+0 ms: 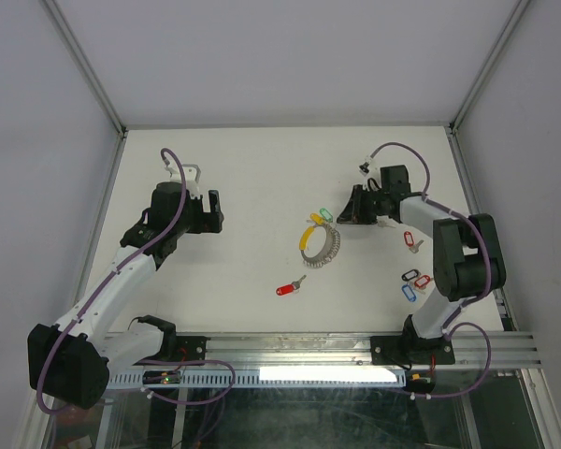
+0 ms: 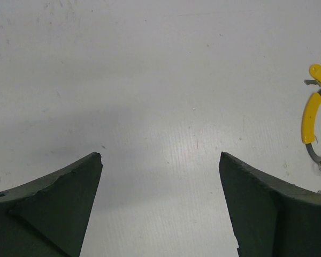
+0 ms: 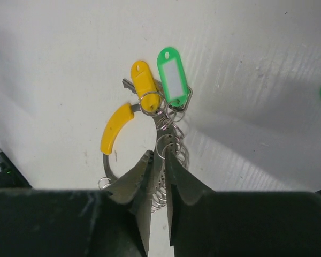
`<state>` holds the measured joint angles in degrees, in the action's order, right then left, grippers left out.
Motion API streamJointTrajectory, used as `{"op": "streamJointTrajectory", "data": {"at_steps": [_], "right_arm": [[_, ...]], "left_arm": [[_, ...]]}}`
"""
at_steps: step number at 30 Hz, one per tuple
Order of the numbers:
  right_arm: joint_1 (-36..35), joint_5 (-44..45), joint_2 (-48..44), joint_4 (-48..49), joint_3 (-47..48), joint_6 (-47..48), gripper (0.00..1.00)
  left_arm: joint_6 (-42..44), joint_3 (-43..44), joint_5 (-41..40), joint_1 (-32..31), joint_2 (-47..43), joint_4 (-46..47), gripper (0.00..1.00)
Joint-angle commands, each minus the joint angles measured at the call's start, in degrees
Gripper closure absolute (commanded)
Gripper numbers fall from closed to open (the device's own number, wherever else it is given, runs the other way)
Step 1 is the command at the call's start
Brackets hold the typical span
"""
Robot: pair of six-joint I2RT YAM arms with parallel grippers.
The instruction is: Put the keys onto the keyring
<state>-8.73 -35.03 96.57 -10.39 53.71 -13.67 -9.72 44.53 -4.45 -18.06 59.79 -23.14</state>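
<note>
The right hand (image 3: 159,160) is empty, just short of the keyring (image 3: 106,162) mid-table, yellow key (image 3: 144,80) and green key (image 3: 172,77) on it. Grip it firm, opening exposed, while the left hand (image 2: 160,155), open and empty, fetches the red key (image 1: 290,288).

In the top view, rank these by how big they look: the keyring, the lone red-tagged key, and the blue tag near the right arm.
1. keyring, clearly the largest.
2. red-tagged key, much smaller.
3. blue tag, the smallest.
All three lie flat at a similar depth, so nearness to the camera hardly affects the order.
</note>
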Motion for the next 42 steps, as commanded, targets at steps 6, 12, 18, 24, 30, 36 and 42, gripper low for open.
{"op": "streamJointTrajectory", "data": {"at_steps": [6, 12, 18, 24, 30, 36, 42], "right_arm": [[-2.38, 2.85, 2.16, -0.91, 3.48, 7.16, 0.62], [-2.59, 1.52, 4.85, -0.42, 4.47, 9.03, 0.58], [-2.57, 1.22, 7.13, 0.06, 5.01, 9.85, 0.55], [-2.52, -1.39, 8.74, 0.48, 5.18, 9.70, 0.57], [-2.52, -3.13, 10.05, 0.88, 5.32, 9.39, 0.60], [-2.54, -4.00, 10.01, 1.24, 5.26, 8.67, 0.70], [-2.52, -4.13, 8.67, 1.15, 4.78, 8.42, 0.82]], "left_arm": [[0.95, 2.05, 1.02, -0.40, -0.29, 1.69, 0.11], [0.93, 2.13, 1.11, -0.38, 0.05, 1.69, 0.11], [0.99, 2.07, 1.19, -0.39, 0.24, 1.71, 0.11], [0.93, 2.14, 1.28, -0.39, 0.35, 1.72, 0.11], [0.88, 2.14, 1.42, -0.39, 0.49, 1.76, 0.11], [0.86, 2.14, 1.68, -0.40, 0.68, 1.91, 0.11], [0.76, 2.05, 2.00, -0.39, 0.38, 1.87, 0.11]]}}
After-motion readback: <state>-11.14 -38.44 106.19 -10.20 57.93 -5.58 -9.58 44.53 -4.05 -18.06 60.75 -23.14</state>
